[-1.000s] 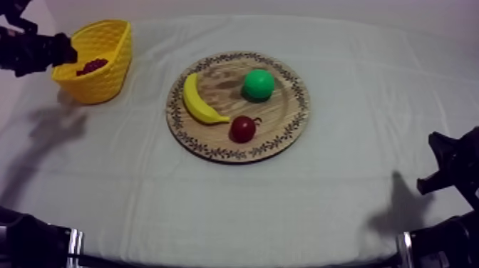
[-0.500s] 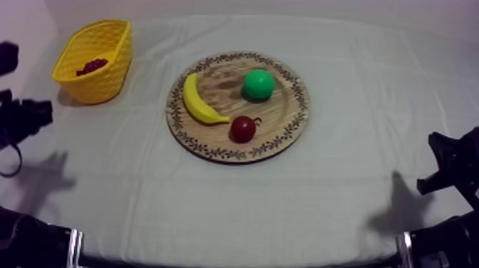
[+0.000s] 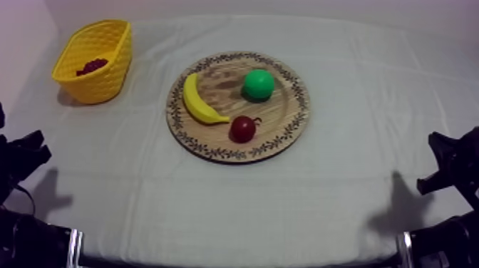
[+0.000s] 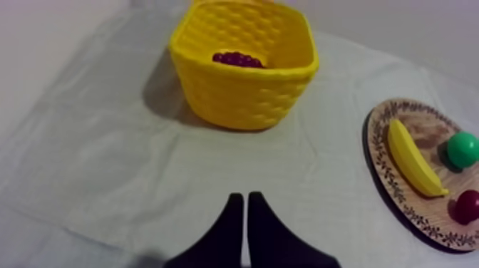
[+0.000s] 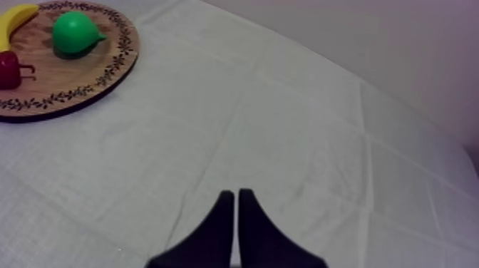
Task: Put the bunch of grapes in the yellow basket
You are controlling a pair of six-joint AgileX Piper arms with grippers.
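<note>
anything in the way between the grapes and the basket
Nothing visible. The grapes already lie inside the basket, so there is no gap to cross. The left end effector is shut on nothing over the cloth, short of the basket.

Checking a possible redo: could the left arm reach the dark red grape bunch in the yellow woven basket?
Probably yes: the dark red bunch of grapes lies uncovered in the open yellow woven basket; only bare cloth separates it from the left gripper.
</note>
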